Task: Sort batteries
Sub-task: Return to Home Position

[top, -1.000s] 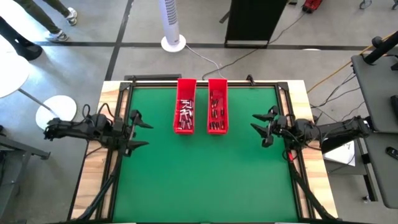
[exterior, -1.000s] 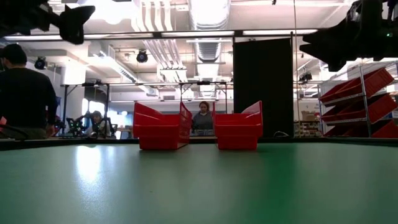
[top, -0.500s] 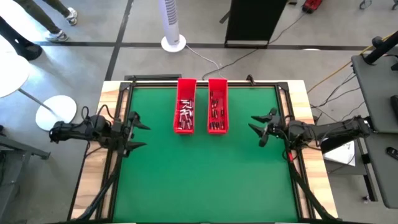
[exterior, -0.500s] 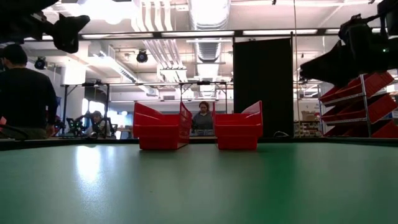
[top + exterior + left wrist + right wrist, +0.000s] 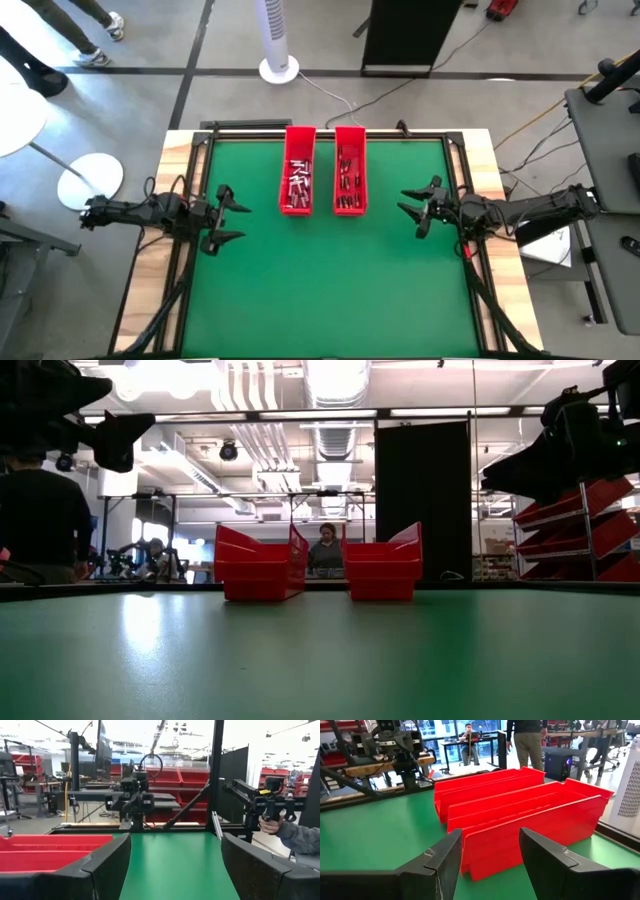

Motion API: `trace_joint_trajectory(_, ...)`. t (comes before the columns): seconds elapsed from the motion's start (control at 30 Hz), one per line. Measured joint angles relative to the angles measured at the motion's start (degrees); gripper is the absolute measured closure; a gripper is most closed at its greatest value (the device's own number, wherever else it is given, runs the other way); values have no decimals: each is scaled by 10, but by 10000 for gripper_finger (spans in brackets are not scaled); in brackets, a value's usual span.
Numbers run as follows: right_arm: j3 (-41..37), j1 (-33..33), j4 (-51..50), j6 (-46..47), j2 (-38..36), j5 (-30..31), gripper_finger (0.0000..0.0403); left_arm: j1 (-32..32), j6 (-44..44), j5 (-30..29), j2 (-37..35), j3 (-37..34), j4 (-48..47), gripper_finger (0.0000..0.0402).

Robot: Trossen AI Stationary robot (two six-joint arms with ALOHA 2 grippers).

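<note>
Batteries [image 5: 297, 182]: all lie inside the two trays, well apart from both tools.
Left tool [image 5: 232, 215]: fingers spread, nothing between them, over the left side of the desk.
Right tool [image 5: 410, 210]: fingers spread, also empty, over the right side.
Left red tray [image 5: 299, 135]: holds silvery batteries.
Right red tray [image 5: 349, 133]: holds darker, reddish ones.
Desk [image 5: 320, 280]: green top, with the trays side by side at its far middle.
Room: a white tower fan [image 5: 278, 40] stands on the floor beyond the desk, and a person [image 5: 327, 548] sits behind the trays.

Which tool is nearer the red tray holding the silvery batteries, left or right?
Left. The left tool, open, is just off the outer side of that tray, not touching. The right tool, also open, is past the other red tray, which lies between.
</note>
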Motion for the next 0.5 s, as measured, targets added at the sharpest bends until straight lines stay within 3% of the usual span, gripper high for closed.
trace_joint_trajectory(0.23, 0, 0, 0, -17, 0, -26, 235, 0, 11, 0, 0, 0, 9, 115)
trace_joint_trajectory(0.5, 0, 0, 0, -48, -12, -44, 345, 0, 18, 0, 0, 0, 7, 115)
